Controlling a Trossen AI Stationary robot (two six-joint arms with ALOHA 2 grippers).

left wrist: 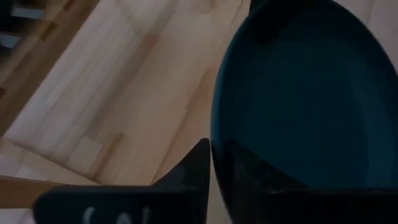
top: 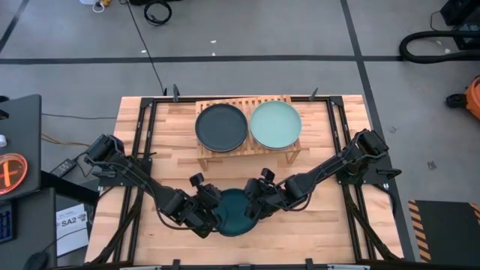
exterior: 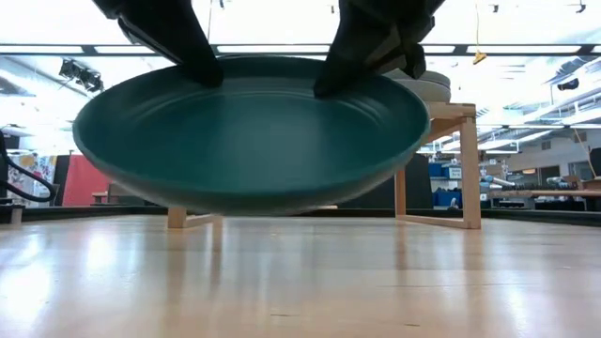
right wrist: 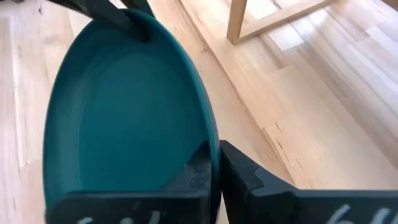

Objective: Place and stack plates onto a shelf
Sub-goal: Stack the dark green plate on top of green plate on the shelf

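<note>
From above, both arms are reaching toward the near middle of the table (top: 315, 225), where a dark teal plate (top: 237, 212) is held up between them. The left gripper (top: 213, 211) is meeting the plate's left rim and the right gripper (top: 253, 207) its right rim. Farther back, the shelf (top: 247, 155) is carrying a charcoal plate (top: 221, 127) on its left half and a mint green plate (top: 275, 124) on its right half, side by side.

At table height, the teal plate (exterior: 249, 131) is hanging clear of the tabletop, tilted, with two dark grippers gripping its top edge.

Through the left wrist camera, one finger (left wrist: 186, 177) is lying just outside the plate's rim (left wrist: 217, 124); whether this gripper is clamped I cannot tell.

Through the right wrist camera, the right gripper (right wrist: 214, 165) is pinching the plate's rim (right wrist: 208, 118) between its closed fingers, while the left gripper (right wrist: 121, 15) is touching the far edge.
</note>
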